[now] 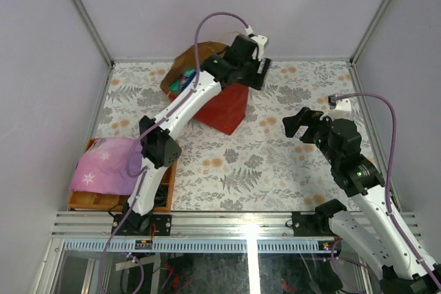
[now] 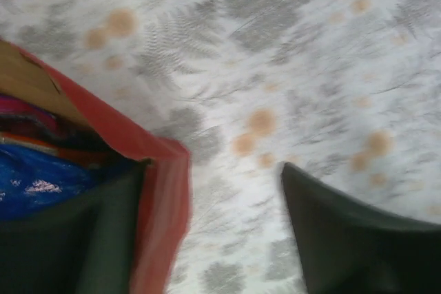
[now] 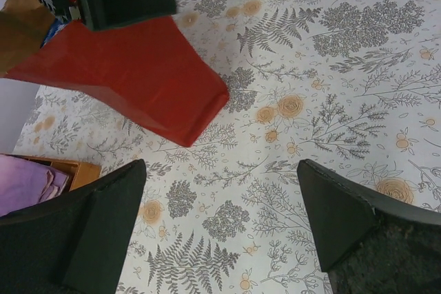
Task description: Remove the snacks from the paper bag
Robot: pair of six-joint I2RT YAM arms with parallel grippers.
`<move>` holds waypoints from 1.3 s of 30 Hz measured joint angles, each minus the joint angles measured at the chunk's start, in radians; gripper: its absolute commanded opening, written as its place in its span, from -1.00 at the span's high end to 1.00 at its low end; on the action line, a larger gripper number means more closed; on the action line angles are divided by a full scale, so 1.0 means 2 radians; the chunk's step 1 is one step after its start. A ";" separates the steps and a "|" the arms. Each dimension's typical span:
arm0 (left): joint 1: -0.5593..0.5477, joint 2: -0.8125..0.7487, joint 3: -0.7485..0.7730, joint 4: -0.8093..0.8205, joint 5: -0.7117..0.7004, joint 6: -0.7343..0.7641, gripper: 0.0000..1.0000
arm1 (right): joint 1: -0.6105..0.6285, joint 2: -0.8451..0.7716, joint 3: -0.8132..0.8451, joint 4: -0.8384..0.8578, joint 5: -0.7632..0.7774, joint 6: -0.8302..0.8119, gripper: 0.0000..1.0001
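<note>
Left gripper (image 2: pixel 213 170) spread astride the rim of the red paper bag (image 1: pixel 227 109), right gripper (image 3: pixel 220 166) spread, empty; foil snack packets (image 2: pixel 38 177) inside judged light, slick, best pinched edgewise.

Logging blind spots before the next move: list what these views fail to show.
- How many snacks are in the paper bag: in the top view the left arm crosses its mouth; the left wrist view is blurred and cut by the frame edge.
- What lies in the wooden tray: the purple cloth covers it, top view.
- Whether the left gripper touches the bag wall: blur, left wrist view.
</note>
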 measured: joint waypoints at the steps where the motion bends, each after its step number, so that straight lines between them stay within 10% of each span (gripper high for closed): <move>1: -0.014 -0.001 0.000 0.015 0.008 -0.006 -1.00 | 0.000 -0.001 -0.002 0.000 -0.001 0.000 -0.99; 10: -0.040 -0.184 -0.118 0.043 -0.051 -0.017 -0.99 | 0.058 0.018 -0.037 0.049 -0.042 0.009 -0.99; 19: 0.185 -0.676 -0.449 0.093 -0.163 -0.138 -1.00 | 0.360 0.248 0.047 0.120 0.086 -0.009 -0.89; 29: 0.324 -0.571 -0.664 0.014 -0.119 -0.202 -0.99 | 0.387 0.560 0.213 0.176 0.128 0.083 -0.56; 39: 0.375 -0.628 -0.678 0.003 -0.044 -0.198 -0.99 | 0.393 0.761 0.407 0.136 0.184 0.150 -0.19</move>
